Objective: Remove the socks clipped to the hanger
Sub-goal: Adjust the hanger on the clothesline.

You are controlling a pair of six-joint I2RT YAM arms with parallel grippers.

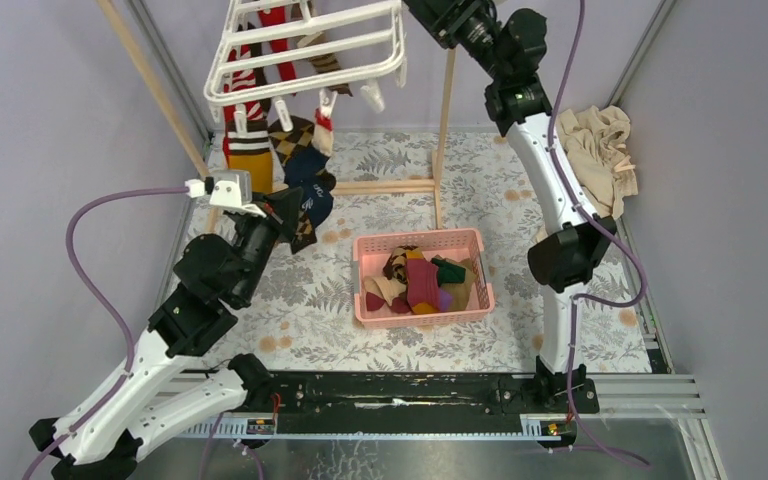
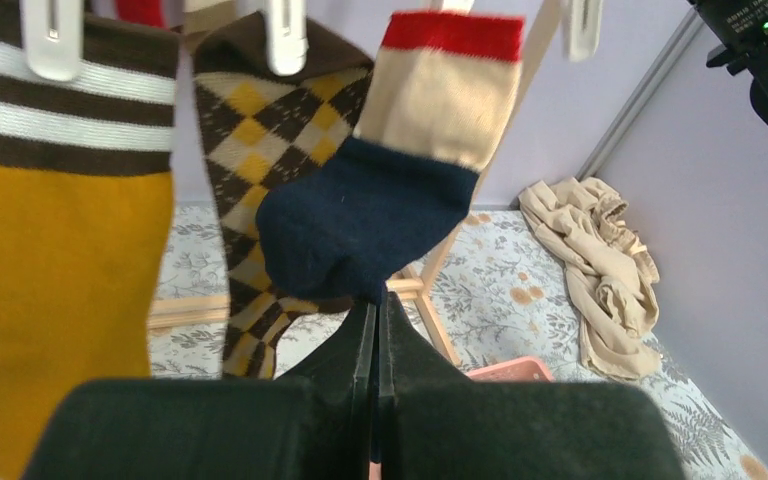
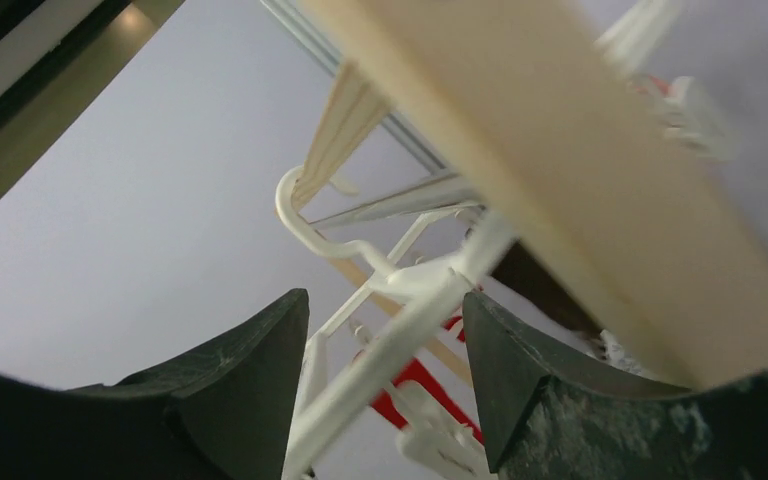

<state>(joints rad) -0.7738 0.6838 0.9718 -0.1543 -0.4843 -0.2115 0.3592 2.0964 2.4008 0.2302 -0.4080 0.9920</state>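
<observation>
Three socks hung close before the left wrist camera: a mustard sock with a brown-and-white striped cuff, a brown-and-yellow argyle sock, and a navy sock with a beige band and red cuff. White plastic clips pinched the tops of the first two. All three dangled from the white plastic rectangular hanger, which hung tilted above the far left part of the floral-patterned tabletop, beside the wooden pole frame.

The left hand had its fingers pressed together, with the tips right at the toe of the navy sock. Whether any fabric was caught between them could not be told.

The right hand was raised to the top of the hanger, and its dark fingers stood apart on either side of a white bar near the hook. No contact with the bar was visible.

A pink perforated plastic basket sat near the middle of the tabletop with several socks of mixed colours inside. A crumpled beige cloth lay at the right edge, toward the far corner.
</observation>
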